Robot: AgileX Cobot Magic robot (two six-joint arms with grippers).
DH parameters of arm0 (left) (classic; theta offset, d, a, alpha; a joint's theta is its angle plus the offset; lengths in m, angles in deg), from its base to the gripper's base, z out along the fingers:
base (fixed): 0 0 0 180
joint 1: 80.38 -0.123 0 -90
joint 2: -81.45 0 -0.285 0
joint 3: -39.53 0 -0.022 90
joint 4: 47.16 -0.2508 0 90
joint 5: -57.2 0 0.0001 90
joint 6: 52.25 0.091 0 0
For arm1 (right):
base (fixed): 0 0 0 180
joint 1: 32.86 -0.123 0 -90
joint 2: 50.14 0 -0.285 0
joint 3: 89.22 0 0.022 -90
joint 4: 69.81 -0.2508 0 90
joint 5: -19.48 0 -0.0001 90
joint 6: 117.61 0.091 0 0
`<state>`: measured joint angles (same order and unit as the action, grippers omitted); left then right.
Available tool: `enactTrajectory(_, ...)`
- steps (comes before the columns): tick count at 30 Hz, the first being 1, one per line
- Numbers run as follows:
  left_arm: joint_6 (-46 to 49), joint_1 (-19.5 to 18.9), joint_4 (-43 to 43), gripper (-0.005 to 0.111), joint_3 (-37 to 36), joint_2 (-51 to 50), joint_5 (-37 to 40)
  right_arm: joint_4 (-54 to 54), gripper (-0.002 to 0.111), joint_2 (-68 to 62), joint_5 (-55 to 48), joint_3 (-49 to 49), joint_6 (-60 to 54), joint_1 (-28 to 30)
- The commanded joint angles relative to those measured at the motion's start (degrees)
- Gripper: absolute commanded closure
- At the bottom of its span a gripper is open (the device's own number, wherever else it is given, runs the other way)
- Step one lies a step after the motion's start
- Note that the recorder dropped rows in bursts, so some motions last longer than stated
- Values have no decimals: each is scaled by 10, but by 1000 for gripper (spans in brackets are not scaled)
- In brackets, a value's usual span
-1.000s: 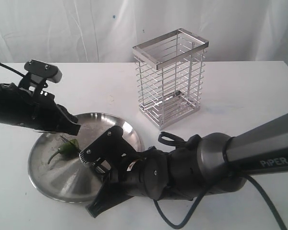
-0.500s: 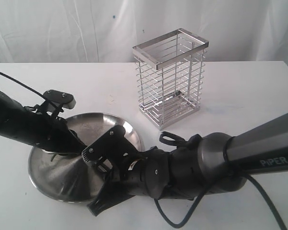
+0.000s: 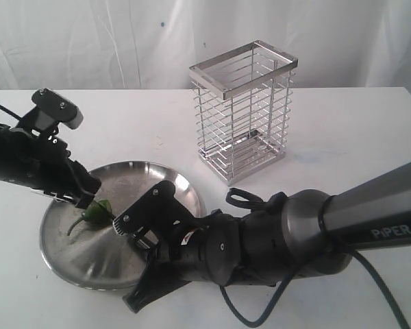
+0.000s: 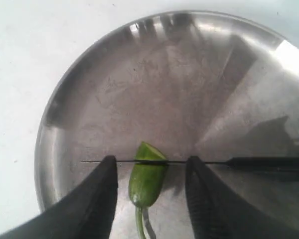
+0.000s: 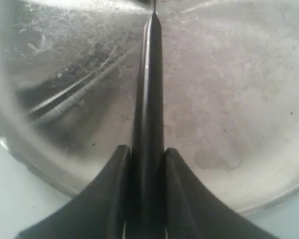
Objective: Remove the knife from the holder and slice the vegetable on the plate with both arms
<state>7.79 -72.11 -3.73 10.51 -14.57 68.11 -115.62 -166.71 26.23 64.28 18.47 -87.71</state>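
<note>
The green vegetable (image 4: 147,181) lies stem-end on the steel plate (image 4: 189,89), with a slanted cut face at its far end. My left gripper (image 4: 152,162) stands open astride it, and a gap shows on each side of it. The black knife (image 4: 259,162) reaches across the plate, its thin blade resting across the vegetable between my left fingers. My right gripper (image 5: 147,149) is shut on the knife (image 5: 149,89) at its handle. In the exterior view the left gripper (image 3: 89,200) hovers at the vegetable (image 3: 97,212), and the right gripper (image 3: 138,296) sits at the plate's (image 3: 144,181) near rim.
The chrome wire holder (image 3: 243,110) stands upright behind the plate on the white table, with no knife in it. The bulky right arm (image 3: 294,240) lies low across the front right, with a black cable looping under it. A white curtain closes off the back.
The left arm dipped onto the plate over the vegetable, then rose back up and left. Its jaws have opened off the vegetable. The right arm and knife have barely moved.
</note>
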Motion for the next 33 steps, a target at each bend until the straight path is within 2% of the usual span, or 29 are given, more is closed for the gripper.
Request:
enactTrajectory(1, 1, -2, -73, 58, -2, -5, 27, 8, 108, 5, -12, 2, -9, -1)
enactTrajectory(6, 1, -2, -118, 59, -2, -40, 32, 8, 108, 5, -13, 2, -9, -1)
enactTrajectory(12, 1, -2, -140, 59, -2, -85, -13, 8, 108, 5, -14, 2, -9, -1)
enactTrajectory(22, 1, -2, -126, 59, -2, -134, -51, 8, 108, 5, -21, 2, -10, -1)
enactTrajectory(33, -2, -2, -94, 59, 0, -146, -70, 8, 108, 7, -82, 2, -19, 2)
